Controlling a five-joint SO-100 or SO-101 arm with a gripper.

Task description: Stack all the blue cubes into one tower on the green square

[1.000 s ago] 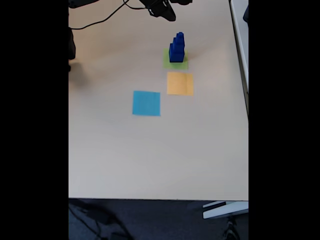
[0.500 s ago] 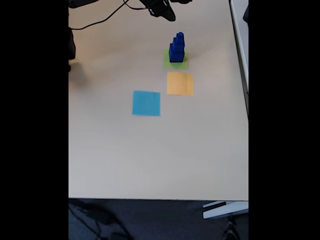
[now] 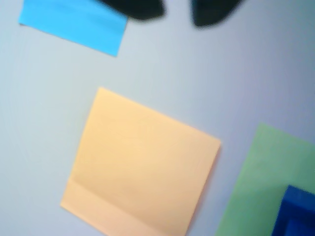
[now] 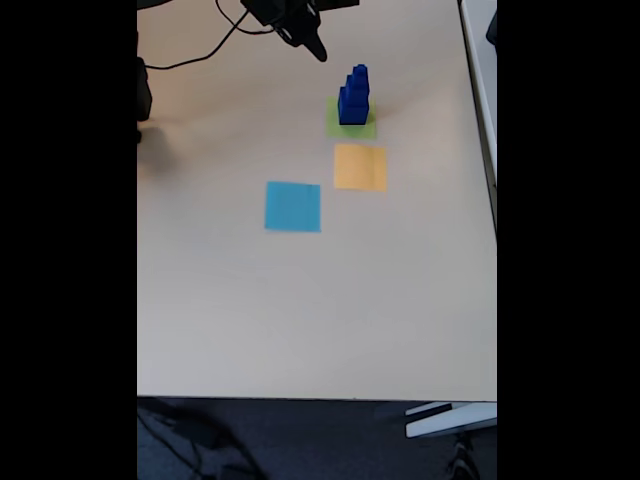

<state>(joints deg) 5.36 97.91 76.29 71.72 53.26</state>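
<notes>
We see the tool (image 4: 312, 48) at the far edge of the worktop (image 4: 250, 300), up and to the left of the tower (image 4: 353, 96) in the fixed view and well clear of it. In the wrist view its two dark tips stand a narrow gap apart, holding nothing. The tower stands on the green square (image 4: 345, 127); beside it lie the orange square (image 4: 360, 167) and the light blue square (image 4: 293, 206).

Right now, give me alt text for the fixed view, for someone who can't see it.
A stepped tower of dark blue cubes stands on the green square near the far edge of a pale table. An orange square lies just in front of it and a light blue square further left. The black gripper hangs up and left of the tower, not touching it.
</notes>
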